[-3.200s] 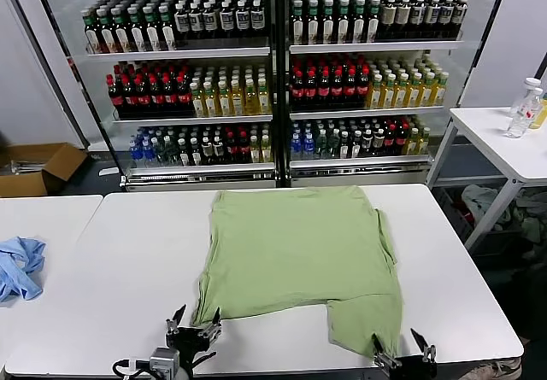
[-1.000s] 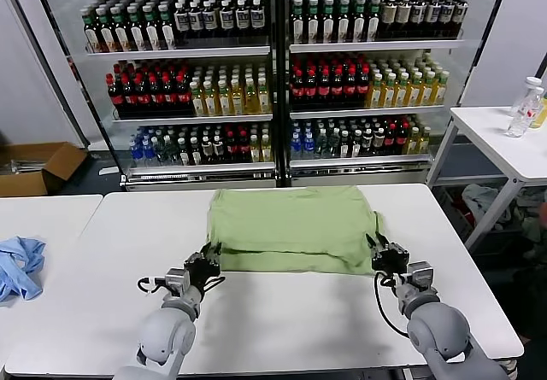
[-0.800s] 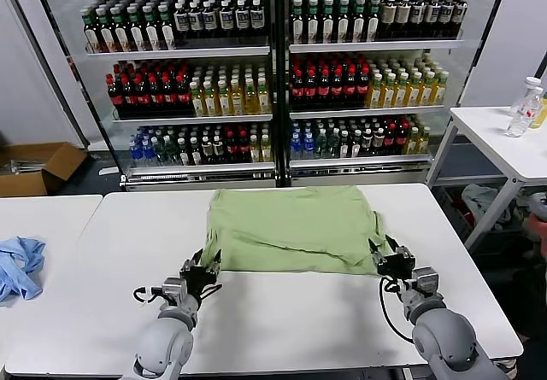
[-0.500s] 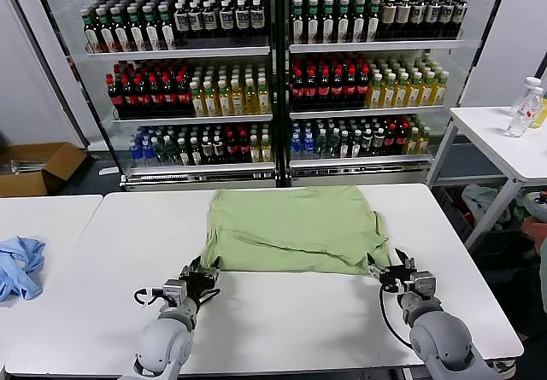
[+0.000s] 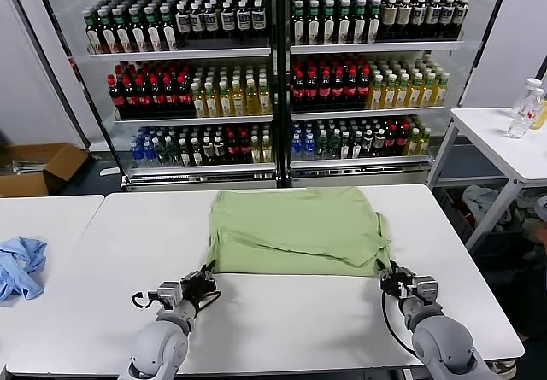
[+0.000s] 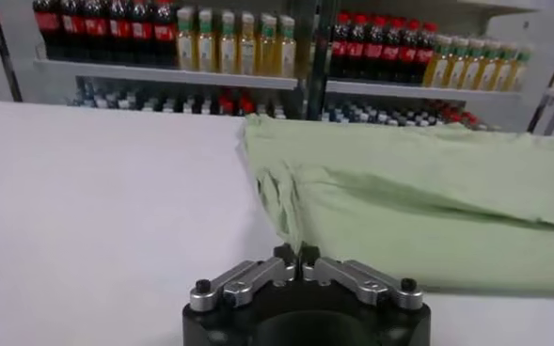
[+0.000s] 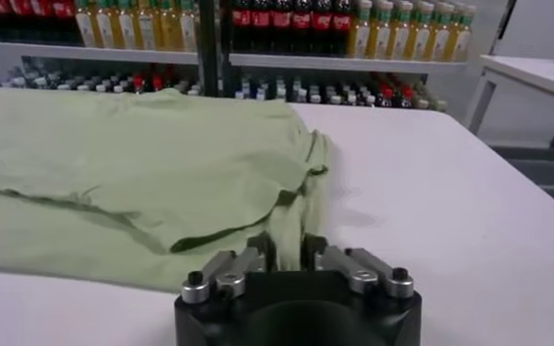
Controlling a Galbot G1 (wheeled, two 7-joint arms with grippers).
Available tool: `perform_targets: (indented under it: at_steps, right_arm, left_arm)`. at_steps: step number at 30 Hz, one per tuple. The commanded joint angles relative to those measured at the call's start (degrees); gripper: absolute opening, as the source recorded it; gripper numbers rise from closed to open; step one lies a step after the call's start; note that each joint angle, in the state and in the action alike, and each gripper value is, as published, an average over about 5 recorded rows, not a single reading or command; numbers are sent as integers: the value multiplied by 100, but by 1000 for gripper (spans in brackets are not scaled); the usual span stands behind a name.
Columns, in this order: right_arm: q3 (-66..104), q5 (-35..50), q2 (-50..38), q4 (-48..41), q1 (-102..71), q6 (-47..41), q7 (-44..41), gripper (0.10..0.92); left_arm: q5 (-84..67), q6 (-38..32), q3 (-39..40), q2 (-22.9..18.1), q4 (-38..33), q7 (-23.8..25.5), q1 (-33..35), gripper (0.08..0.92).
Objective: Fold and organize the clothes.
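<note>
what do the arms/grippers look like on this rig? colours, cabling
Both arms have rounded light-grey shells. Left gripper and right gripper are black units with silver modules behind them; a thin black cable loops beside each wrist. The wrist views show a black rounded base carrying silver finger links with black screw heads. No markings visible.

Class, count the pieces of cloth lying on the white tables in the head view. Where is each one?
2. The green T-shirt lies folded on the middle table; the blue cloth lies crumpled on the left table. None seems hidden.
</note>
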Motion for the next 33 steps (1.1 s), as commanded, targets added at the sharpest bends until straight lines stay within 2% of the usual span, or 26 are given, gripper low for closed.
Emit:
perform_targets:
  at_steps: [1, 7, 12, 17, 21, 24, 30, 33]
  right_arm:
    - [259, 29, -147, 945, -975, 67, -89, 137]
    - [953, -397, -65, 2200, -2712, 187, -152, 126]
    - [1306, -1030, 223, 2819, -3819, 199, -215, 126]
    - [1485, -1341, 256, 3247, -3964, 16, -145, 157]
    - [1595, -973, 108, 3459, -3395, -42, 3, 252]
    - [1583, -438, -106, 3329, -2628, -107, 159, 330]
    - [852, 244, -429, 2162, -476, -351, 407, 503]
    - [196, 594, -521, 1381, 623, -507, 508, 590]
  left_arm:
    - [-388, 89, -288, 19, -1178, 44, 1108, 91]
    - [-145, 53, -701, 116, -2617, -85, 2594, 91]
    - [354, 5, -862, 54, -3453, -163, 3834, 90]
    - [669, 34, -1049, 66, -3948, -151, 4220, 93]
    - [604, 20, -1312, 128, -4106, 16, 3786, 157]
    - [449, -69, -1438, 166, -3806, 124, 3130, 242]
    - [226, -160, -1040, 367, -2314, 1, 1350, 415]
    - [297, 64, -657, 363, -1425, -193, 268, 502]
